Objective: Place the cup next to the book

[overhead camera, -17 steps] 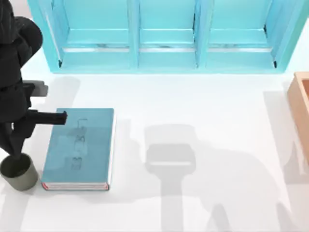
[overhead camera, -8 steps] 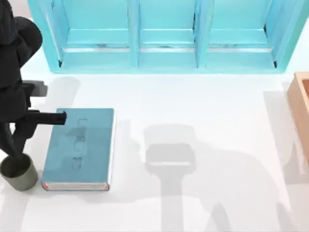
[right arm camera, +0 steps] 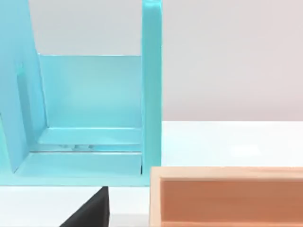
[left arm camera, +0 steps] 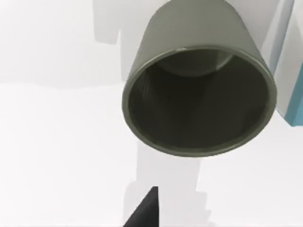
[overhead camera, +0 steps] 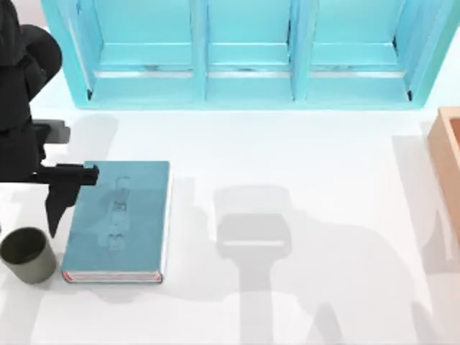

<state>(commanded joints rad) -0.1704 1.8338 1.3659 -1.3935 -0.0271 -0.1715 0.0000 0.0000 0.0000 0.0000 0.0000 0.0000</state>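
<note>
Olive-grey, plain and handleless, the small round cup (overhead camera: 27, 254) stands upright at the lower left of the top view, just beside the left edge of the thick teal-blue hardcover book (overhead camera: 118, 220) and free of any grip. It looks light, stiff and smooth-walled, so I judge a pinch across the rim would hold best. My left gripper (overhead camera: 59, 212) hangs above, fingers apart; my right gripper (right arm camera: 90, 213) is parked, fingers unclear.

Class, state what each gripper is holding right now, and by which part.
Nothing is held. The left gripper hangs above the table, apart from the cup, which stands free beside the book.
</note>
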